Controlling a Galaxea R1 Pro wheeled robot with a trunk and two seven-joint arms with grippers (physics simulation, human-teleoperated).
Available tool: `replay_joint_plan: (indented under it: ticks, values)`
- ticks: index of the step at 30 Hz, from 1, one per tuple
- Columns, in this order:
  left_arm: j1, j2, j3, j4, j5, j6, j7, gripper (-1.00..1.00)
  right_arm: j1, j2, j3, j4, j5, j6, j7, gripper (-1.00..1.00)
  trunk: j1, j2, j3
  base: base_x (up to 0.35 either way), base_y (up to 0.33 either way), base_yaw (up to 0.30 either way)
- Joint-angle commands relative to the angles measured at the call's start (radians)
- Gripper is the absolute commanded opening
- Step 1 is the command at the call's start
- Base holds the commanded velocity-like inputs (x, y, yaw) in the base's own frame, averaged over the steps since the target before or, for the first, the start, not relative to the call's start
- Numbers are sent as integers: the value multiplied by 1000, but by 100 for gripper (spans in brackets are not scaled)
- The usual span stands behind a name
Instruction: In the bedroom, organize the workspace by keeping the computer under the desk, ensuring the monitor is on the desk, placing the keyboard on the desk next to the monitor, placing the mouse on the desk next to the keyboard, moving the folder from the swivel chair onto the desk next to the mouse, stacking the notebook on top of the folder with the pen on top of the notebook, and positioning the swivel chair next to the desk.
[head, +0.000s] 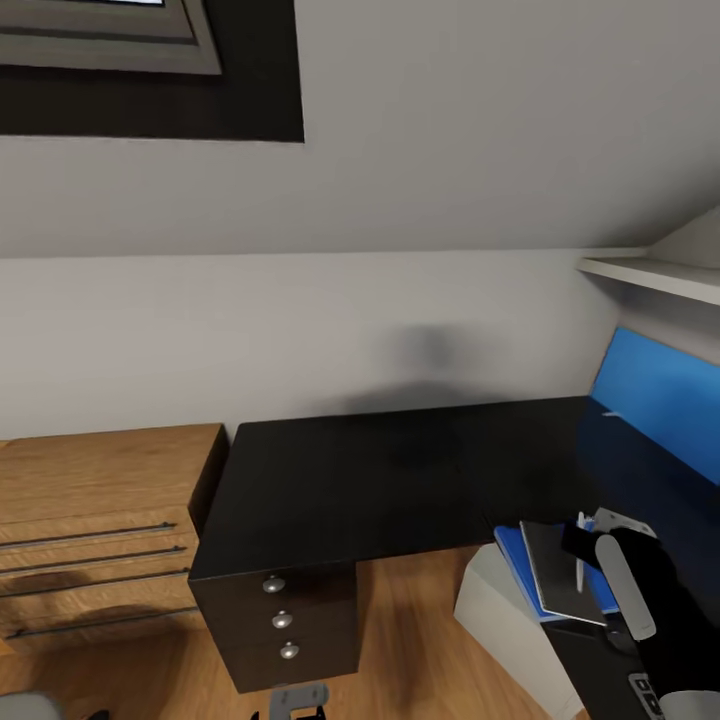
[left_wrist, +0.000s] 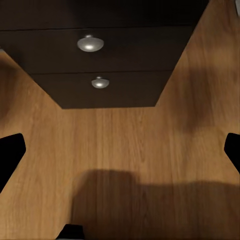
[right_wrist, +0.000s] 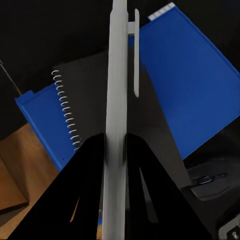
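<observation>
The black-topped desk (head: 380, 480) spreads across the head view. Near its front right edge lies the blue folder (head: 512, 558) (right_wrist: 190, 85), with the grey spiral-bound notebook (head: 558, 580) (right_wrist: 90, 100) resting on it. My right gripper (head: 592, 548) (right_wrist: 116, 142) is shut on the white pen (head: 580, 555) (right_wrist: 118, 75), which is held lengthwise over the notebook; whether it touches I cannot tell. The black mouse (right_wrist: 210, 180) sits on the desk just beside the folder. My left gripper (left_wrist: 120, 150) hangs open and empty above the wood floor in front of the desk drawers (left_wrist: 100, 55).
Black drawers with silver knobs (head: 280, 620) stand under the desk's left end, and a pale boxy block (head: 500, 610) under its right part. A wooden drawer unit (head: 100, 530) stands to the left. A blue panel (head: 660, 395) and a white shelf (head: 650, 275) line the right wall.
</observation>
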Motion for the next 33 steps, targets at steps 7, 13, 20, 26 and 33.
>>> replay_joint_plan:
  ticks: [7,13,20,26,33]
  values:
    - [-1,0,-3,-2,3,7,5,100,-9,-27,0,121,-10,-68,60,-100,1,-1,-2,121,0,0]
    - [-1,0,-3,-2,4,7,4,100,-9,-35,0,134,-10,-74,73,-100,1,-1,-2,8,0,0]
    - [-1,-1,-4,-1,5,7,4,100,-14,-36,0,157,-10,-89,103,-100,1,-1,-2,0,0,0]
    - [-1,-1,-12,-1,4,7,5,100,-38,-61,0,230,-5,-127,181,-100,1,-1,-2,0,0,0]
    - [-1,-1,-31,-1,4,6,8,100,-44,-69,0,256,-1,-168,195,-100,1,-1,-2,42,0,0]
